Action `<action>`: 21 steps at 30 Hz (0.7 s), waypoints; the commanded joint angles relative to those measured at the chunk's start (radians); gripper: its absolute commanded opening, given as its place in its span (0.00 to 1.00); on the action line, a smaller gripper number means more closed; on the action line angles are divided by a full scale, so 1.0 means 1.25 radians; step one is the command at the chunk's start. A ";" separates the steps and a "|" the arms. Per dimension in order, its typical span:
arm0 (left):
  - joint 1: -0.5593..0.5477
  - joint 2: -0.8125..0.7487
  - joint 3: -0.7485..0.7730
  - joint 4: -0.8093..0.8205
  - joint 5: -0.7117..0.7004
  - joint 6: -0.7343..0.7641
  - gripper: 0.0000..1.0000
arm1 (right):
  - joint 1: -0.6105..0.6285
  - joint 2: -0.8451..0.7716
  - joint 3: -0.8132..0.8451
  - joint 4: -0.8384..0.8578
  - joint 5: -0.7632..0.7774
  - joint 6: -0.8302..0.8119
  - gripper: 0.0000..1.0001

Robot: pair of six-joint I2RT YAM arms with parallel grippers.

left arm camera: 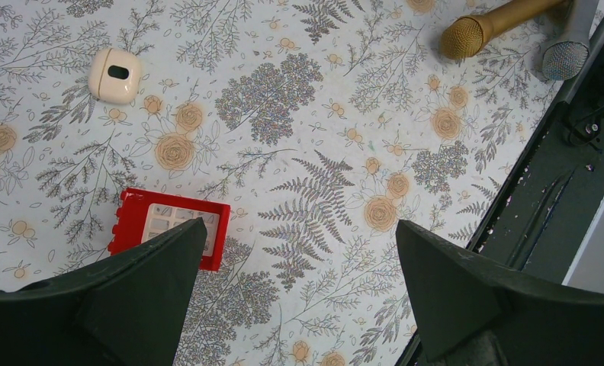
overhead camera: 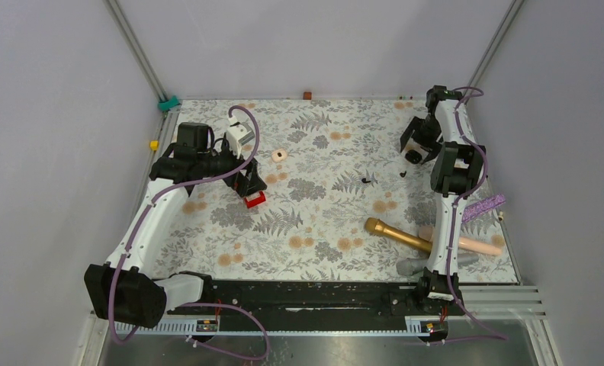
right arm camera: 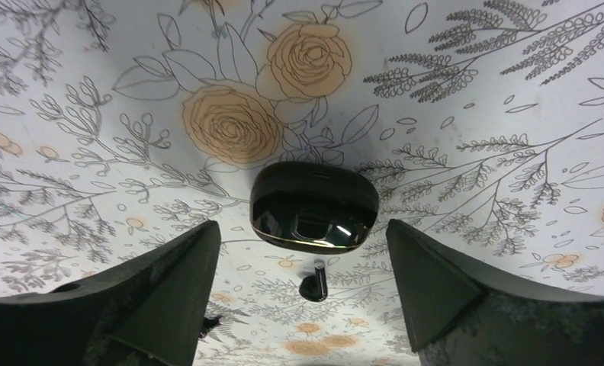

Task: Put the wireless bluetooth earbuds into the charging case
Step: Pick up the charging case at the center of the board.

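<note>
1. From above, we see the black earbuds [overhead camera: 367, 180] loose mid-table, with the left gripper [overhead camera: 247, 185] and right gripper [overhead camera: 415, 151] well apart.
2. Left wrist: our jaws gape, empty, over a red box [left arm camera: 169, 225].
3. Right wrist: our open jaws straddle the glossy charging case [right arm camera: 314, 206] without touching it. It looks light and slick, so we'd pinch its flat sides.

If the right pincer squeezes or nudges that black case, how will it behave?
The black charging case looks glossy and round-edged, so it may squirt out of a squeeze. It sits low and flat, so tipping seems unlikely; being small, it probably skids if nudged.

Black charging case [right arm camera: 314, 207], floral table [overhead camera: 314, 221], red box [left arm camera: 162, 221].
</note>
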 commanded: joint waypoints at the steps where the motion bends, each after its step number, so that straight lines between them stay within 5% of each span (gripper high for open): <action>1: 0.006 -0.012 -0.008 0.032 0.029 0.012 0.99 | -0.002 -0.008 0.007 0.027 0.004 0.030 0.82; 4: 0.006 -0.015 -0.008 0.032 0.028 0.012 0.98 | -0.002 -0.004 -0.007 0.040 -0.011 0.031 0.72; 12: 0.007 -0.022 -0.008 0.032 0.022 0.012 0.98 | -0.001 0.009 -0.011 0.043 -0.047 0.021 0.68; 16: 0.007 -0.023 -0.006 0.032 0.021 0.012 0.98 | 0.001 -0.002 -0.036 0.059 -0.100 0.019 0.50; 21: 0.008 -0.027 -0.006 0.032 0.020 0.010 0.99 | 0.016 -0.015 -0.057 0.063 -0.095 0.012 0.49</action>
